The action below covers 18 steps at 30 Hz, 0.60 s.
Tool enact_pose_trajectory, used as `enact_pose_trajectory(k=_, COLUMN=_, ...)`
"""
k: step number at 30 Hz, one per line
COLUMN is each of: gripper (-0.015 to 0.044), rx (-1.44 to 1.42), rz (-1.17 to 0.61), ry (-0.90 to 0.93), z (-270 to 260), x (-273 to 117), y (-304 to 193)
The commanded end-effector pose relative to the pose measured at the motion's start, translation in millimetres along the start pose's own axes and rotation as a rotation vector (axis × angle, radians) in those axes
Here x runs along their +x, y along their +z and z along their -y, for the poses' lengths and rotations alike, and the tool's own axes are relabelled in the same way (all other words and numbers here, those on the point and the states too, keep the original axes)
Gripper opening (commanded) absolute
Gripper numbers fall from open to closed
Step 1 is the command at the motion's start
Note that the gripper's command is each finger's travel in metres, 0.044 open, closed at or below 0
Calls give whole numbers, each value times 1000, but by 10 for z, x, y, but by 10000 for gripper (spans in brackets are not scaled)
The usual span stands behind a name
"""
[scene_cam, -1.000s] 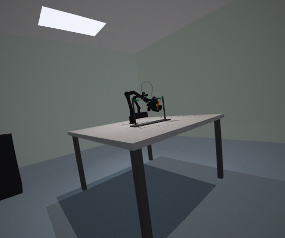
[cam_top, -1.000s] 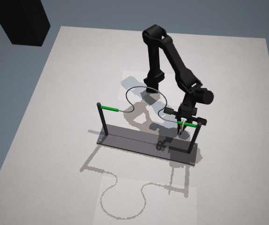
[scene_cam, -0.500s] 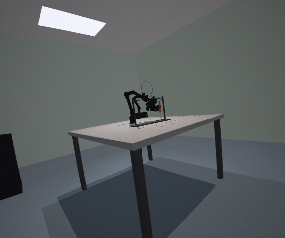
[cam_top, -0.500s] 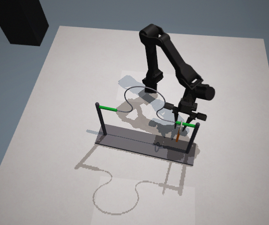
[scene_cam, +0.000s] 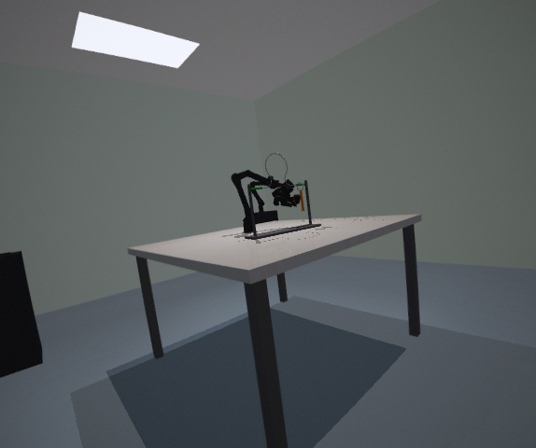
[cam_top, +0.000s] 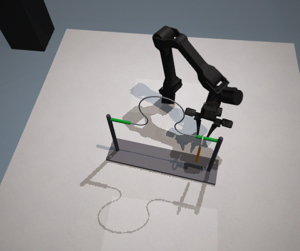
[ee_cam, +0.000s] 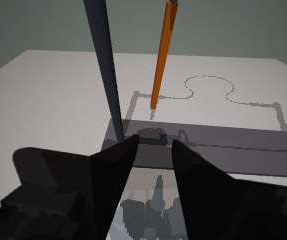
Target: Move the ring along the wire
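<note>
The ring [cam_top: 202,141] hangs on the green part [cam_top: 210,139] of the wire next to the right post [cam_top: 215,154] [scene_cam: 308,203] [ee_cam: 103,60], as the top view shows it. The wire's green part passes through the ring. The orange handle [cam_top: 198,155] [scene_cam: 302,201] [ee_cam: 162,55] hangs down below the ring, slightly tilted. My gripper [cam_top: 203,134] [ee_cam: 155,141] is open and partly spread. It is on the arm's side of the wire, and the wrist view shows the handle beyond the fingertips, with nothing between them. Any slight contact cannot be told.
The thin grey wire [cam_top: 155,96] [scene_cam: 275,153] arches between the green parts, its near bend left of my gripper. The other green part [cam_top: 120,121] joins the left post [cam_top: 113,133] [scene_cam: 251,212]. A dark base plate [cam_top: 145,159] [ee_cam: 233,160] lies under both posts.
</note>
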<state>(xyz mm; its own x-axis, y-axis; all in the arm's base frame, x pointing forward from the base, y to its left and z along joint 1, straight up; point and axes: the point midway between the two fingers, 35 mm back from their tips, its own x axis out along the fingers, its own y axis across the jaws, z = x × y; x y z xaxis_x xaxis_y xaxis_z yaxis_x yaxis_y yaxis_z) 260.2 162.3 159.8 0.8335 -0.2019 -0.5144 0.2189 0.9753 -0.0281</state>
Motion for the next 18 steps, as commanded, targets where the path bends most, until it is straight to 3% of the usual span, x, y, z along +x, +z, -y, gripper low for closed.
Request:
enact_pose_trajectory(k=1, gripper=160, rx=3, rz=3, ry=-2, z=4, x=-5, y=6)
enact_pose_trajectory(k=9, gripper=160, rx=3, rz=3, ry=-2, z=4, x=-5, y=6)
enact_pose_trajectory(k=15, gripper=317, rx=-1, rz=0, ry=0, z=9, x=-480, y=3)
enact_pose_trajectory(k=18, gripper=396, rx=-1, rz=1, ry=1, z=12, x=-501, y=5)
